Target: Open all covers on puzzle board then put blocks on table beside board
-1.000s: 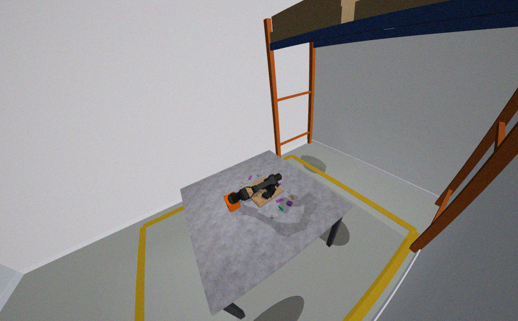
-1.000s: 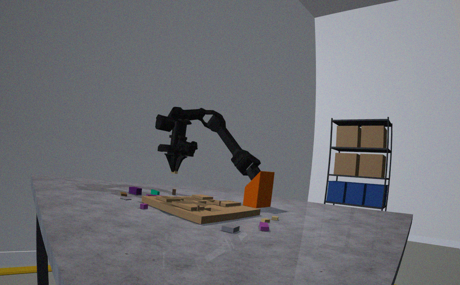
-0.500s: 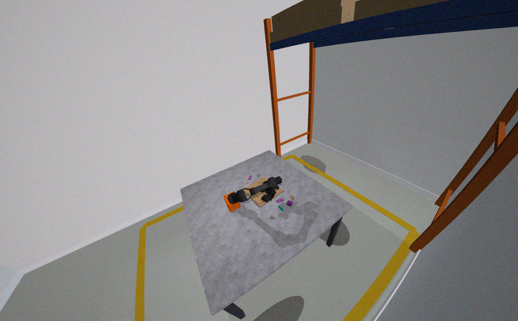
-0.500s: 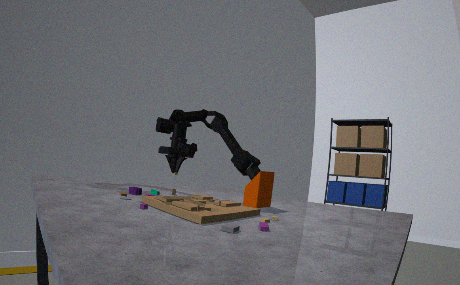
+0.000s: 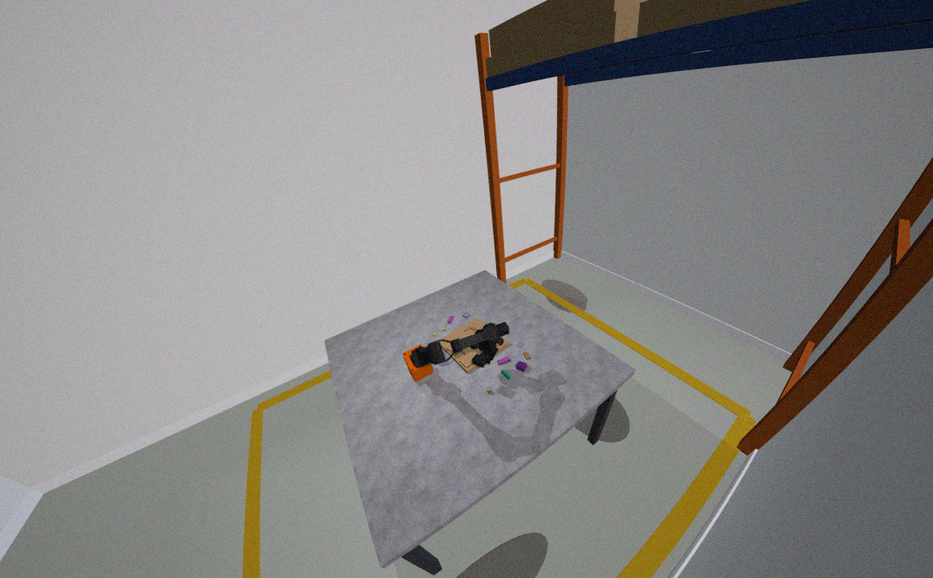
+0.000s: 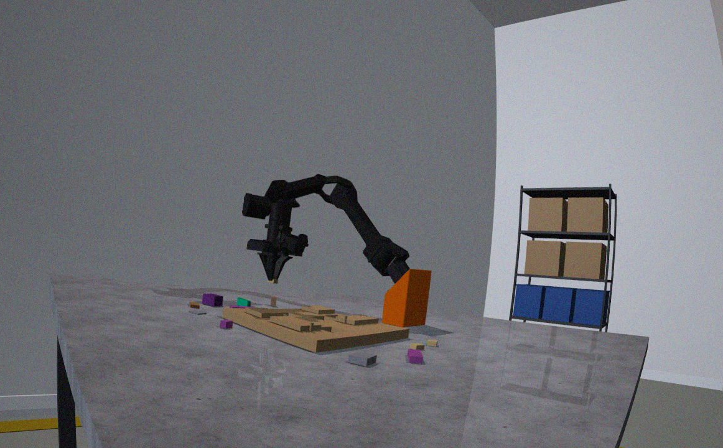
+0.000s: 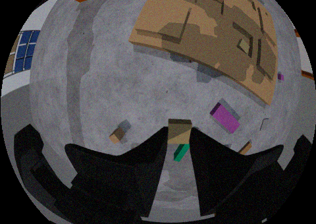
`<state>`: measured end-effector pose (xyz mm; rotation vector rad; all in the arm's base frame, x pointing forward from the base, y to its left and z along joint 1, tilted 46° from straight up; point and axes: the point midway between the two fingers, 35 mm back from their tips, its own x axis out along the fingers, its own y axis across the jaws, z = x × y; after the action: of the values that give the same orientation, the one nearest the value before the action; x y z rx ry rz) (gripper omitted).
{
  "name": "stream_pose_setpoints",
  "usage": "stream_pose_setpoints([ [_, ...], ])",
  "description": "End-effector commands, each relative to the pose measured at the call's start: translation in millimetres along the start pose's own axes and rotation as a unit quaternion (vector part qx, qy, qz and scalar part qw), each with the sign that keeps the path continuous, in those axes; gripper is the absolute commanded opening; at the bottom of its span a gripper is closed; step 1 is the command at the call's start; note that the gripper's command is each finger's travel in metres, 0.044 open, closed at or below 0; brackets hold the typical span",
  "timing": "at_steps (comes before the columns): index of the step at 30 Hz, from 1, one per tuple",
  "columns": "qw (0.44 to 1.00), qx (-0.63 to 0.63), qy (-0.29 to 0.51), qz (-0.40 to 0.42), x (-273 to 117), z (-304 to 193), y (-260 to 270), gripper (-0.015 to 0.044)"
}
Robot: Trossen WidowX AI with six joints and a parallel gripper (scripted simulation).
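Observation:
My gripper is shut on a tan block, a little above the table beside the puzzle board. In the wrist view, a small yellowish block shows in one well. Raised covers stand on the board; how far each is open is unclear. A teal block, a magenta block, a dark purple block and an upright brown block rest on the table.
An orange-brown block and a small purple block also lie beside the board. Past its other side are a magenta block, a grey piece and two yellowish blocks. The orange arm base stands close to the board.

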<state>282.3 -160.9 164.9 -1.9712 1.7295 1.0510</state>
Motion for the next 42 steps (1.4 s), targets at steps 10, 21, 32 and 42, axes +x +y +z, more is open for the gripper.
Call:
stream_pose_setpoints([
  [10, 1.0, -0.004, -0.004, 0.003, 24, 2, 0, 0.008],
  [21, 1.0, -0.004, -0.003, 0.003, 42, 2, 1, 0.008],
  [32, 1.0, -0.004, -0.002, 0.003, 60, 2, 3, 0.008],
  [42, 1.0, -0.005, 0.001, 0.004, 76, 2, 6, 0.008],
])
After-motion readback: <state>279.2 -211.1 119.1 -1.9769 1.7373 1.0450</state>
